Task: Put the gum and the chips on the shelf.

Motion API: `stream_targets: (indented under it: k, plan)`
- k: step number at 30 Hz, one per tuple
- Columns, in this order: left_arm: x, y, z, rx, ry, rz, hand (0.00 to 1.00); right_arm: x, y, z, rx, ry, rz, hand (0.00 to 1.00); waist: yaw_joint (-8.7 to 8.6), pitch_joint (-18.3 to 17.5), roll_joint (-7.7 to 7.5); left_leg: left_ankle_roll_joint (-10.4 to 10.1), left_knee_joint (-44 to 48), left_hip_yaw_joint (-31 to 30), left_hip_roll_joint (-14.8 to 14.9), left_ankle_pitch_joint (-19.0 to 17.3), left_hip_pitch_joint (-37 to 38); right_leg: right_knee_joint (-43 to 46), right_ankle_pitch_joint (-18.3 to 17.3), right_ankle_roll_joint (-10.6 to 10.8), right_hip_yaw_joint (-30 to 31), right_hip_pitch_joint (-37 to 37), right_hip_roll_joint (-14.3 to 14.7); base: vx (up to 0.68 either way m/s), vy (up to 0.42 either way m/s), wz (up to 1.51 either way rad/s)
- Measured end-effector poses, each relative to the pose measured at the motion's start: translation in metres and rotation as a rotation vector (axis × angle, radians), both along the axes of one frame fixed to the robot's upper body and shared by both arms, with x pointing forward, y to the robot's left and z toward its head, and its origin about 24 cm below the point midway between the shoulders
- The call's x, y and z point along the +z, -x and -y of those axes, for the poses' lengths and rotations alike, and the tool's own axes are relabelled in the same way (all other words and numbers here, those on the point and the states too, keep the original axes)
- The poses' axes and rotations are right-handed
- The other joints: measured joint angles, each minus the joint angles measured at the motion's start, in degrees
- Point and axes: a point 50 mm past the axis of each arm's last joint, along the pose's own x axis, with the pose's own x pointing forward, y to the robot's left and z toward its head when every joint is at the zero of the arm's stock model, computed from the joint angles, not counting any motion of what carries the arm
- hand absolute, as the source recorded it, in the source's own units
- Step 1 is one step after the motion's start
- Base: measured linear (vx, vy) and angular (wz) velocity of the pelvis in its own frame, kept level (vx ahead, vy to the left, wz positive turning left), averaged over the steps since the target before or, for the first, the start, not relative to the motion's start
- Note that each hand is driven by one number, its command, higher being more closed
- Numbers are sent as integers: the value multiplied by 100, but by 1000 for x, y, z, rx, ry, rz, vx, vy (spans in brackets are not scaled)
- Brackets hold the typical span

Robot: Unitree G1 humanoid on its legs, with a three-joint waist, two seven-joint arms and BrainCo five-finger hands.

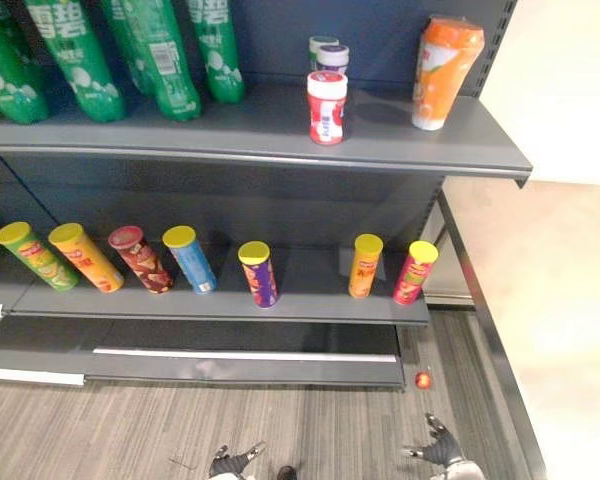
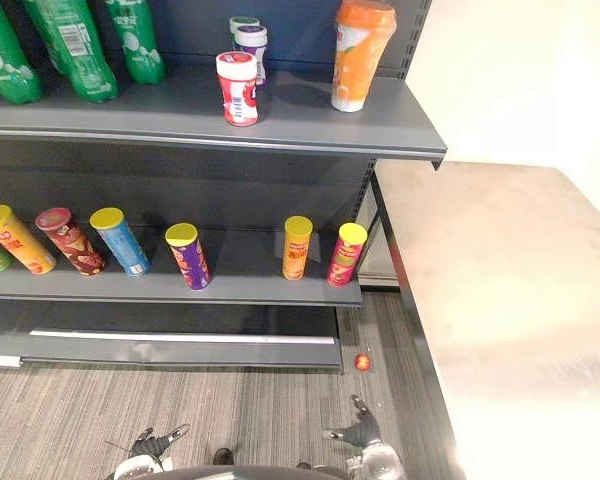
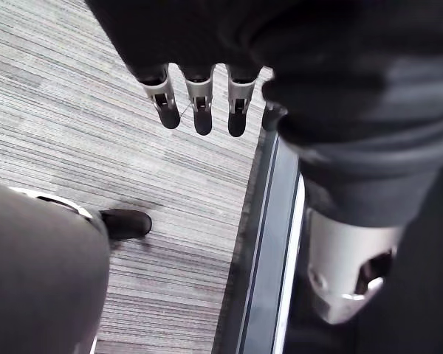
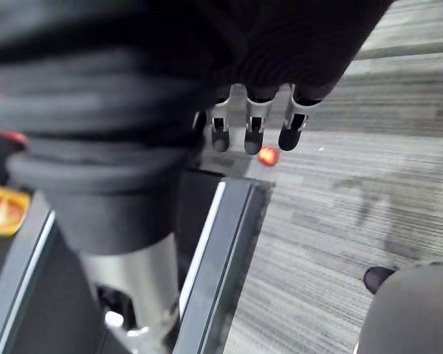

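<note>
Apparently the goods are already in place. The shelf unit takes most of the head views, and a pale tabletop [image 2: 500, 300] stands to its right with nothing on it. The upper shelf [image 1: 230, 140] carries the tall green bottles [image 1: 80, 50] at the left and an orange container [image 1: 445, 72] at the right end. Between them stand small jars.

The lower shelf [image 1: 310, 290] carries a row of chips cans [image 1: 262, 272], all upright with the lids up. They are set near the front edge, I think so that a customer can see and reach them. Two of them, an orange can [image 1: 365, 265] and a pink can [image 1: 415, 272], stand at the right end, a little apart from the others. I cannot say which can is the task's one.

The gum is probably the red-and-white jar [image 1: 326, 106]. It stands upright near the front of the upper shelf, just in front of two other jars [image 1: 332, 57].

Both hands hang low over the grey floor [image 1: 130, 420], well below both shelves and far from the gum and the chips. The left hand [image 1: 232, 462] is released, its fingers [image 3: 199, 103] straight and holding nothing. The right hand [image 1: 438, 450] is also released and empty, with relaxed fingers [image 4: 255, 129]. A small red thing [image 1: 423, 379] lies on the floor near the right hand, not touching it.
</note>
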Motion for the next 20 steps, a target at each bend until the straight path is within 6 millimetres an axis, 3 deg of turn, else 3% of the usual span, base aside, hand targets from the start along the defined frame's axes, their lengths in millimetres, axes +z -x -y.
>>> stream_targets:
  k: [3,6,10,20]
  plan:
    - [-2,4,2,-3,19,-11,0,-10,24,19,-207,4,-123,0,-17,-5,40,34,-9,1,-63,-43,122,-91,10,16,-7,169,-50,59,45,2]
    - [-2,5,2,-7,33,-7,0,-15,52,25,-354,-5,-217,0,-18,-4,70,49,-13,4,-91,-70,144,-139,13,24,-7,211,-75,39,28,0]
    - [-3,6,4,-12,47,-9,0,-19,74,25,-451,-22,-301,0,-31,-4,101,64,-15,0,-106,-99,172,-193,13,29,-21,277,-87,37,11,1]
    - [-4,8,5,19,95,0,0,-21,83,24,-593,-77,-313,0,-38,0,135,49,-15,32,-108,-134,181,-247,33,53,-7,314,-84,23,1,-1]
